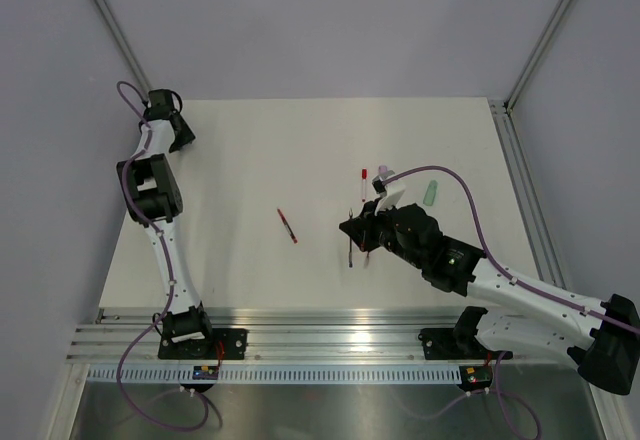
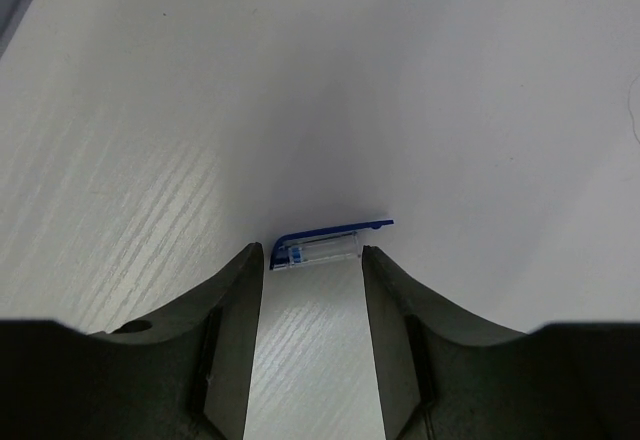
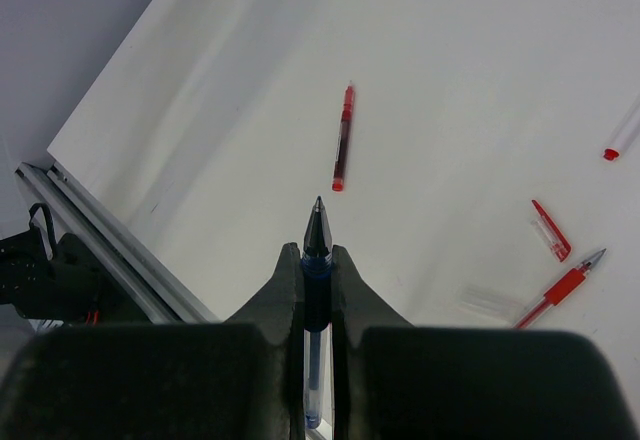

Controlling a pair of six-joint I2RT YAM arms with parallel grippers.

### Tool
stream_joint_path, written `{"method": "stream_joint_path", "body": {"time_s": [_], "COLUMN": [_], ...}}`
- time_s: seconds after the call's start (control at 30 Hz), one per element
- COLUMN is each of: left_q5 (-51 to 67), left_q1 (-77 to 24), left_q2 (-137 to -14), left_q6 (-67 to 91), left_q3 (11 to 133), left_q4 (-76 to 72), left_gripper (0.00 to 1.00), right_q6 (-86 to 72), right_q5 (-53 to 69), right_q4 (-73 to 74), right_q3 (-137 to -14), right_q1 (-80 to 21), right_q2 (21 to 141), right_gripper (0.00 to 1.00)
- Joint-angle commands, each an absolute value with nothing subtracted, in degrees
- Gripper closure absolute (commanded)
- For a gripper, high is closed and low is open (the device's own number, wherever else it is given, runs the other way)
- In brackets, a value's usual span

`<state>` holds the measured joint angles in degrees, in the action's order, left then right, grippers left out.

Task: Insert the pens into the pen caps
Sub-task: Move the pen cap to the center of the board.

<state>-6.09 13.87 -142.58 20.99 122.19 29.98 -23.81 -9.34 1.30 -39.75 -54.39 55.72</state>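
My left gripper (image 2: 312,260) is open at the table's far left corner (image 1: 168,112). A blue pen cap (image 2: 330,241) with a clear body lies on the table just beyond its fingertips, across the gap. My right gripper (image 3: 317,256) is shut on a blue pen (image 3: 317,232), dark tip pointing forward, held above the table's middle (image 1: 354,228). A red pen (image 3: 343,140) lies ahead of it, also seen in the top view (image 1: 287,226). A red cap (image 3: 551,231) and a red-gripped clear pen (image 3: 560,289) lie to the right.
A second red pen (image 1: 363,182), a pink item (image 1: 383,173) and a green item (image 1: 431,192) lie behind the right gripper. A metal rail (image 1: 320,335) runs along the near edge. A frame post (image 1: 520,170) borders the right side.
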Motion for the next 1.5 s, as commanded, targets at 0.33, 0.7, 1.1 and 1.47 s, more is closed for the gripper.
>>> {"method": "stream_joint_path", "body": {"time_s": [0.33,0.7,1.1,1.47], "left_q5": [-3.3,-1.5,2.7,2.5], "left_q1": [14.4,14.6,14.9,15.8], "left_q2": [-141.5,-133.5,-136.5,-144.5], "left_q6": [20.4,18.3,32.8,44.9], "left_q3": [122.4,111.1,121.6,126.1], "left_q4": [27.5,21.4,22.1,13.7], "left_gripper": [0.73,0.7,0.32,0.27], "right_q6": [-23.6,-23.9,-24.1,-23.2], "right_q5": [-9.0,-8.0,-7.1,-6.7], "right_q4": [-1.0,-1.3,-1.4,-3.2], "right_q3": [-41.1,-40.6,-42.6,-43.8], "right_q1": [-53.8,-53.8,-53.8,-53.8], "right_q2": [54.9,54.1,57.0,59.0], "right_gripper": [1.0,1.0,1.0,1.0]}}
